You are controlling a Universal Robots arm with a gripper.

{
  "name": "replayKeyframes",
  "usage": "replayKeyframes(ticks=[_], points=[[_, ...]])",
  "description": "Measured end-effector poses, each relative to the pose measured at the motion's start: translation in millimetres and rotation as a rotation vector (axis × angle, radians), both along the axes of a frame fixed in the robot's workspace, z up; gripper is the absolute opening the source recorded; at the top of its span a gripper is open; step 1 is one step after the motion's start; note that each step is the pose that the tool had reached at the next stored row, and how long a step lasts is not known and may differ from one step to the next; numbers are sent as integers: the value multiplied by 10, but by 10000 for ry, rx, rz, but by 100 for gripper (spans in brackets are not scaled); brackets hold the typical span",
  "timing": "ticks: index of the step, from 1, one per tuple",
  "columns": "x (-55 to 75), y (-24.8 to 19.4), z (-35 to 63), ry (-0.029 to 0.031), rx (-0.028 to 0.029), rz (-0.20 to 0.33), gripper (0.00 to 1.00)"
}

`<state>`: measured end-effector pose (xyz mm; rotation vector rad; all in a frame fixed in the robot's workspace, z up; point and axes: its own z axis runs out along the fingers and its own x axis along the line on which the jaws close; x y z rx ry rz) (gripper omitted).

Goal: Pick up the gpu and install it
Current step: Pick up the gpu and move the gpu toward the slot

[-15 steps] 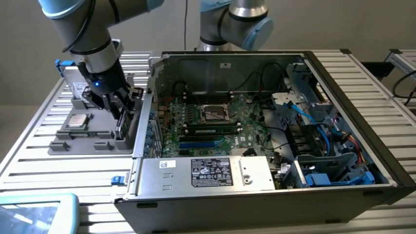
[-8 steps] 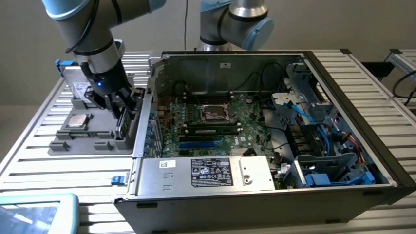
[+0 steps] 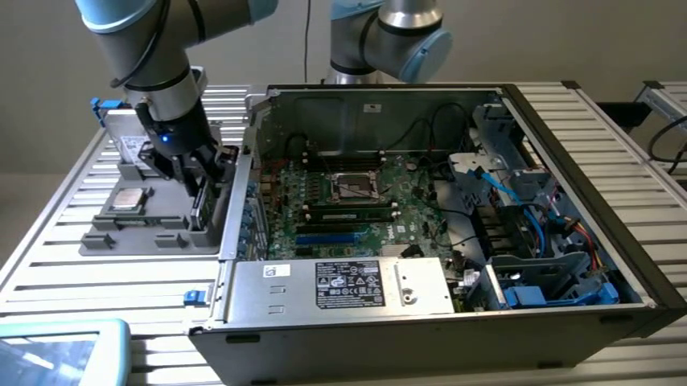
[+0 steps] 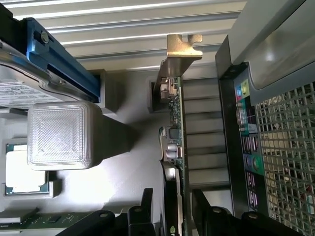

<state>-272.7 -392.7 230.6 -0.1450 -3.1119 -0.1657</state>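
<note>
Two black fingers (image 4: 203, 211) of the arm's gripper (image 4: 173, 210) stand apart on either side of the gpu (image 4: 176, 142), a thin flat card with a green circuit-board edge and a black face. The jaws are open around it and have not closed on it. The card stands on its long edge in a slot of the grey plastic holder tray (image 3: 129, 233), with its thin metal bracket (image 4: 184, 45) at the end away from the fingers. Near it in the same tray lie a square silver processor chip (image 3: 129, 199) and, further along, a grey drive with a blue rail (image 4: 54, 59). Beyond the tray, at the exterior view's right, the open computer case (image 3: 429, 346) lies on its side on the slatted aluminium table (image 3: 54, 273), its green motherboard (image 3: 322, 201) facing up. The card is outside the case, close to its perforated rear wall (image 4: 285, 147).
</note>
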Motion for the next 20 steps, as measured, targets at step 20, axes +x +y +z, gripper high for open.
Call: replayKeyframes(ticks=[20], points=[[13, 0, -18, 42, 0, 0, 27]])
